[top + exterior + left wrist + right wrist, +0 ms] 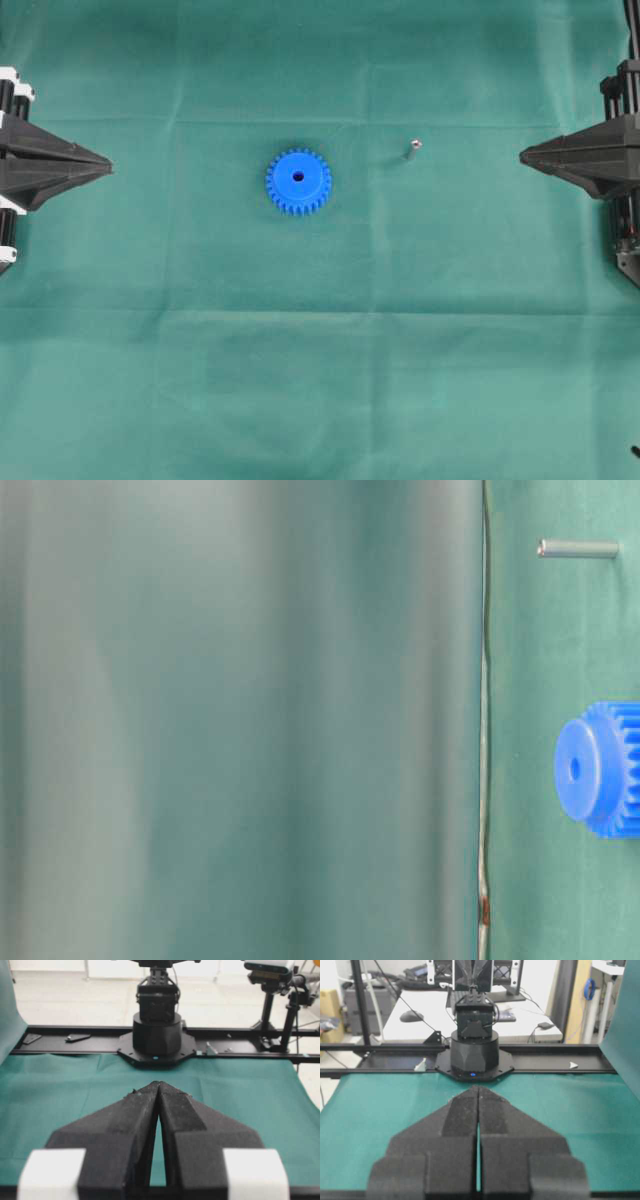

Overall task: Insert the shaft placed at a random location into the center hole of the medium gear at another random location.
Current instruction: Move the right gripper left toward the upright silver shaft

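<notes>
Both pairs of fingers are pressed together and grip nothing: my left fingers (159, 1091) meet at their black tips at the left edge of the overhead view, and my right fingers (478, 1091) meet likewise at the right edge. Each pair points toward the middle of the counter (320, 380), which is covered in a creased green cloth.

The medium gear (298, 181) lies flat slightly left of the counter's middle, well apart from either pair of fingers. It is bright blue plastic, round, with many small even teeth around its rim and a smooth raised hub. The center hole (298, 176) shows as a small dark round opening in that hub; the table-level view shows the hub standing proud of the toothed rim.

The shaft (411, 150) stands upright on the cloth to the right of the gear and a little farther back, near it but not touching. It is a short, slim, silvery-grey metal pin, far smaller than the gear, standing on its end, though the table-level view shows it sideways.

No brand, label or writing can be read on either part.
</notes>
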